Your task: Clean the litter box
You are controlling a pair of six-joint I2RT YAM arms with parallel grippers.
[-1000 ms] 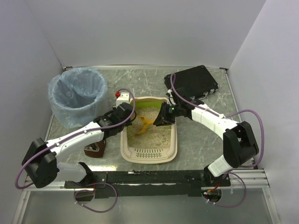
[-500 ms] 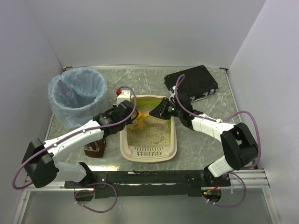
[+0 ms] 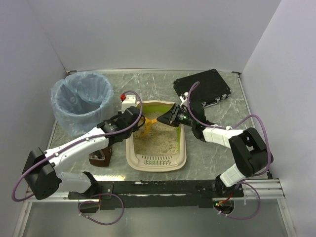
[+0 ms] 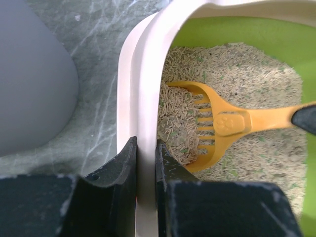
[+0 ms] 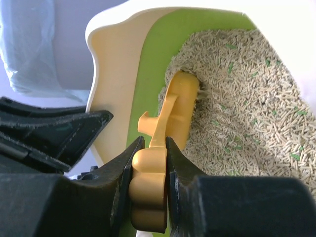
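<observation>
From the top view the table (image 3: 148, 84) is a grey marbled slab boxed in by plain pale walls on three sides, with a black rail (image 3: 158, 187) along the near edge. The litter box (image 3: 183, 148) sits about mid-table, grille end toward the arms. A round bin (image 3: 74, 121) lined with a blue bag is off to the left, and a black case (image 3: 202, 86) is at the back right. There's a small white piece with a red knob (image 3: 129, 102) on the left arm's wrist, and a small brown thing (image 3: 100, 159) by the left arm that's too small to make out. The left gripper (image 3: 134, 117) is at the box's left rim. The right gripper (image 3: 165, 117) reaches in over the far end, with a yellow scoop (image 3: 149, 123) sticking out of it.

The left wrist view shows what the top view can't. The left gripper's jaws are pinched down on the litter box's beige left rim, one finger (image 4: 126, 163) outside the wall and the other inside. The yellow scoop lies slotted face up, tilted against that wall with pale pellet litter (image 4: 237, 69) piled on it. The bin's grey side fills the left of that view.

The right wrist view has the right gripper's jaws closed tight on the end of the yellow scoop's handle. The scoop head is dug into the litter right beside the lime-green inner wall (image 5: 153, 79). The black left gripper pokes in at the left, beside the rim.
</observation>
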